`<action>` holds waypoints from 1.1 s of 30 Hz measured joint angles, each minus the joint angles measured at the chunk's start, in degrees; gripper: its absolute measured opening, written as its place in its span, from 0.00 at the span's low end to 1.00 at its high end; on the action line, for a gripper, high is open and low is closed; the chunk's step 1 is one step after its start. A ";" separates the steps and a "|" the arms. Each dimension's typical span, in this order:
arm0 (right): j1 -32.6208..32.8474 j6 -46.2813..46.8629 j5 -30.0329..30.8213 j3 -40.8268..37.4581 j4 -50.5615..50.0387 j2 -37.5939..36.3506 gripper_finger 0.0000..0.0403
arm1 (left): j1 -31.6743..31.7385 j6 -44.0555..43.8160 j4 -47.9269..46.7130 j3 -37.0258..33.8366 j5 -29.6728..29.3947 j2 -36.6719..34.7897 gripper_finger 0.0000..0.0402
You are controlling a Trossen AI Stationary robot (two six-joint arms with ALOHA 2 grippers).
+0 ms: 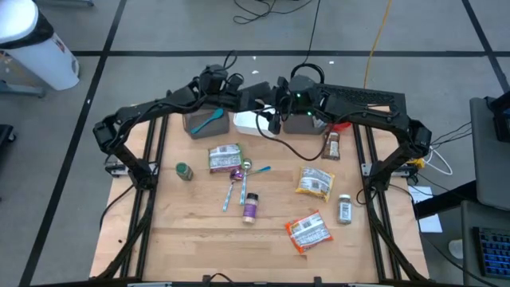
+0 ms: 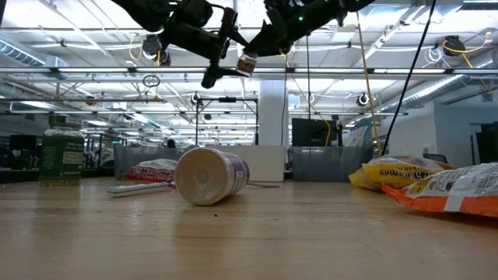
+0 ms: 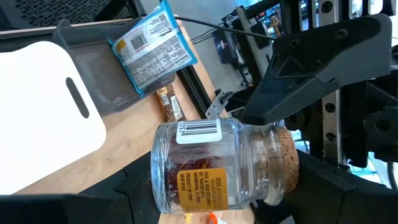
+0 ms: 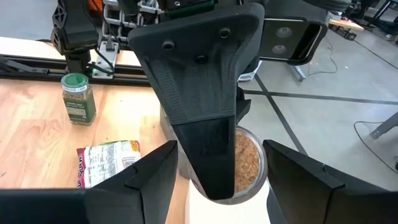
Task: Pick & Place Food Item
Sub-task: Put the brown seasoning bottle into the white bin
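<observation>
- showing a mid-air stage of the pick-and-place: a glass jar (image 3: 217, 165) with a cork stopper is held aloft over the far middle of the table (image 1: 183, 223), above a white cutting board (image 1: 253, 121).
- the jar is gripped by the left end effector (image 3: 227, 186), clamped end to end, one finger on the base and one on the cork; reddish contents and a barcode label are seen through the glass.
- the right end effector (image 4: 221, 180) is placed about the cork end of the same jar, facing the stopper; whether it has closed on the jar or merely straddles it cannot be told.
- the step in hand is judged to be a transfer of the jar from one arm to the other, with picking already done and placing not yet begun.
- a grey bin holding a blue packet (image 3: 152, 46) lies just beyond the board; it may be the intended destination, though this is not stated.
- the next move is judged to call for a firm grasp by the right end effector before release by the left, since the smooth glass could slip and fall onto the board.
- the remaining packets and small bottles lie untouched on the table, well apart from both arms.
</observation>
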 joint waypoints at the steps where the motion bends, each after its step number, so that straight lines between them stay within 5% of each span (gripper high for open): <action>1: 0.02 0.12 -0.04 0.00 -0.22 0.00 0.56 | -0.08 0.02 -0.25 0.00 -0.29 0.00 0.67; 33: 1.01 0.13 -1.48 0.11 -2.79 1.49 0.47 | -2.71 1.78 -0.78 -0.02 1.17 0.17 0.66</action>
